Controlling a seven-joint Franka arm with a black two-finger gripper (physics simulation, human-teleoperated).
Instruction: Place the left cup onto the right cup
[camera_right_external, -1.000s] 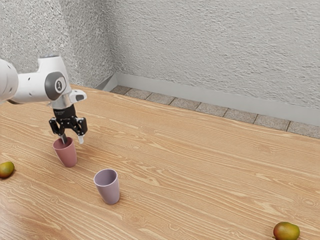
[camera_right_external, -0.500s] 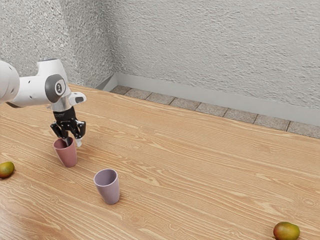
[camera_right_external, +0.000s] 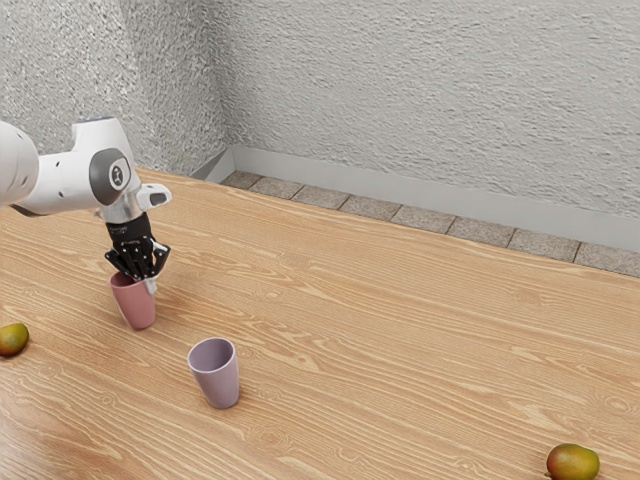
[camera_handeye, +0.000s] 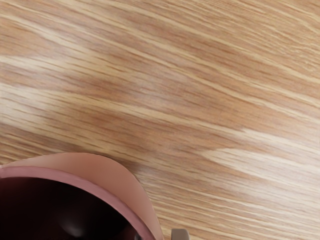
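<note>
No legible text, white mark on arm joint (camera_right_external: 110, 173) unreadable

A light wood-grain counter (camera_right_external: 400, 300) spreads across the lower view. Rough grey plaster walls (camera_right_external: 420, 90) meet in a corner toward 11 o'clock, with a pale baseboard (camera_right_external: 450, 198) and a strip of brownish floor tiles (camera_right_external: 480, 231) running toward 3 o'clock.

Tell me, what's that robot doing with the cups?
The robot has its end effector pinching the rim of the pink cup, which leans a little. The purple cup stands apart from it, nearer the camera, with nothing on it yet. A mango lies far off to one side and another mango far off to the other.
</note>
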